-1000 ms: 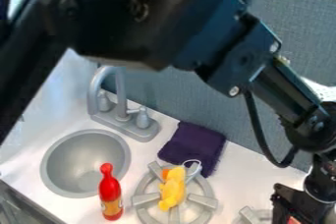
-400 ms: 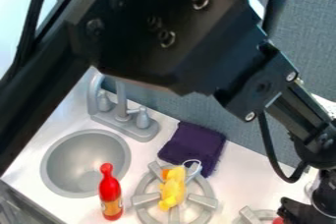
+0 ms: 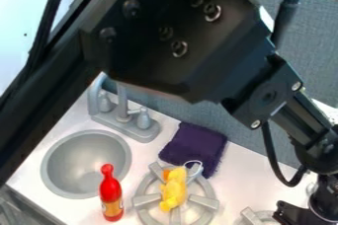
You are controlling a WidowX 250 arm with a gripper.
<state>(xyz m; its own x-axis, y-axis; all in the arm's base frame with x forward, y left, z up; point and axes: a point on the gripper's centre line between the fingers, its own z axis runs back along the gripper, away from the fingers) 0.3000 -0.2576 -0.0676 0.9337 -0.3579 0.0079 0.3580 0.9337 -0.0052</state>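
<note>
Yellow toy duck [image 3: 174, 189] remains on the round grey burner [image 3: 203, 202]. The black gripper [image 3: 298, 215] has lowered at lower right; we cannot tell its grip state. We judge the duck unaffected.

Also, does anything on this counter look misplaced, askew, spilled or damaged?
One mild oddity: a yellow toy lies straight on the burner, with no pan under it. The purple cloth sits rumpled close behind. The red bottle appears upright, and I see no spill or damage.
</note>
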